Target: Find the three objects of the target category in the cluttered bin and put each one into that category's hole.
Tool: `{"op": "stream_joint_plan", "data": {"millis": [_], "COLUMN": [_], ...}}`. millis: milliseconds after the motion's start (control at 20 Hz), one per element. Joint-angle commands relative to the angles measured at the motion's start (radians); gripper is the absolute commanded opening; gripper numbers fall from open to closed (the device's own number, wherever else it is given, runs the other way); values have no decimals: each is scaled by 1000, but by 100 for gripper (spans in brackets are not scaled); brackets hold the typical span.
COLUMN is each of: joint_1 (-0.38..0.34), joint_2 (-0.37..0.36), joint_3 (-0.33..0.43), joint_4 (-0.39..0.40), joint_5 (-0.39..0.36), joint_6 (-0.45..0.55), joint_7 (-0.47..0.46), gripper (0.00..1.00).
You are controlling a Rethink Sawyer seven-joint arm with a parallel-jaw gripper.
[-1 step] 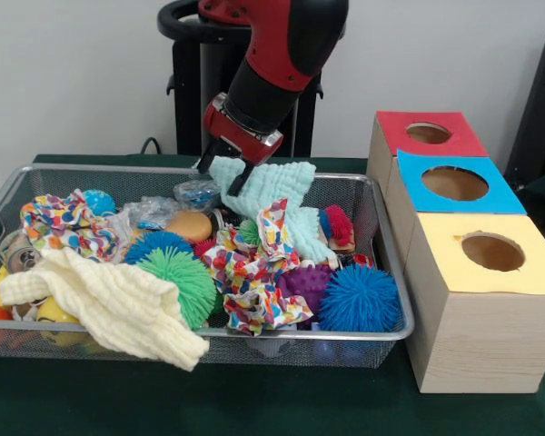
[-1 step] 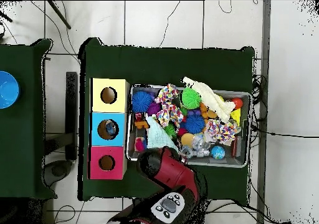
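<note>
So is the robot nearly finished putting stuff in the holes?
Not yet, it seems. From above, something already sits inside the blue hole; the yellow hole and red hole look empty. Right now the gripper is open just above the mint cloth at the bin's back edge. The cloth isn't in any hole yet, and the bin is still full of toys to search.

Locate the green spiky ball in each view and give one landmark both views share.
Front view: the green spiky ball sits left of centre in the wire bin, beside the cream cloth.
Overhead view: the same ball lies near the bin's top edge, just right of the patterned cloth.
Shared landmark: the yellow box, at the bin's right in the front view and its left in the overhead view.
</note>
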Motion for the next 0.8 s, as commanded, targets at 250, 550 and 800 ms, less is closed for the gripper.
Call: {"op": "stream_joint_plan", "data": {"millis": [250,550,800], "joint_1": [-20,-23,-25], "joint_2": [61,80,87], "joint_3": [57,58,74], "joint_4": [-16,-17,-13], "joint_5": [69,74,78], "joint_6": [-100,-128,-149], "joint_7": [289,290,295], "gripper": [100,100,100]}}
